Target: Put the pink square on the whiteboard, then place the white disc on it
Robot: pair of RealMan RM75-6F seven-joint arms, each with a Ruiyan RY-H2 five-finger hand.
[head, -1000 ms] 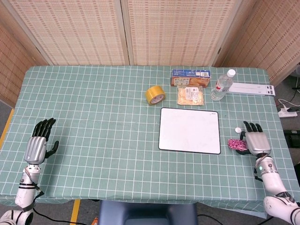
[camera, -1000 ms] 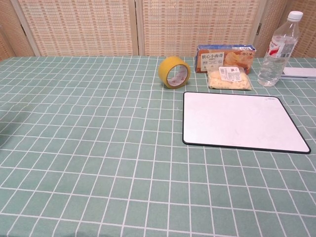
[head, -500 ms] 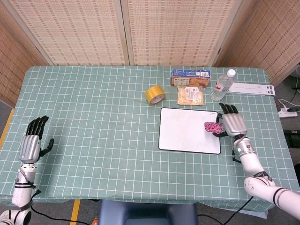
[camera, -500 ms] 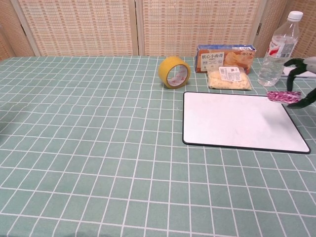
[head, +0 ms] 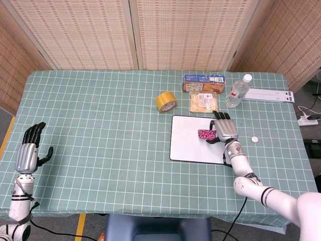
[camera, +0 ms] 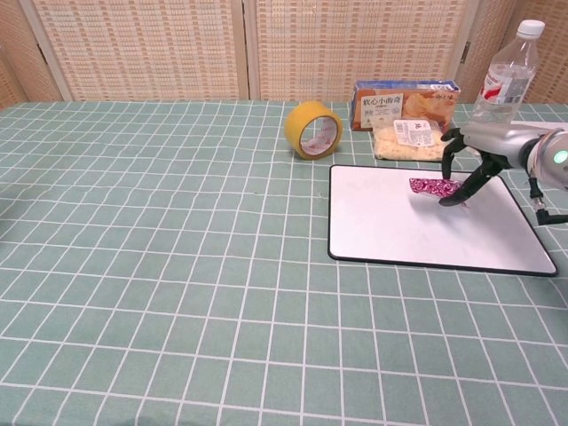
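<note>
My right hand (head: 224,130) (camera: 480,153) holds the pink square (head: 206,134) (camera: 433,186) just above the upper middle of the whiteboard (head: 185,148) (camera: 417,240). Whether the square touches the board I cannot tell. The small white disc (head: 255,139) lies on the green cloth to the right of the whiteboard, seen only in the head view. My left hand (head: 28,150) hovers at the table's front left with fingers spread and nothing in it.
Behind the whiteboard sit a yellow tape roll (head: 166,102) (camera: 313,130), a snack bag (head: 203,102) (camera: 410,141), a blue-orange box (head: 203,83) (camera: 405,103) and a water bottle (head: 237,91) (camera: 500,84). A white strip (head: 268,95) lies at the far right.
My right hand has carried the pink square from the cloth right of the board leftward, over the board's right edge to its upper middle. My left hand has drifted left and back.
</note>
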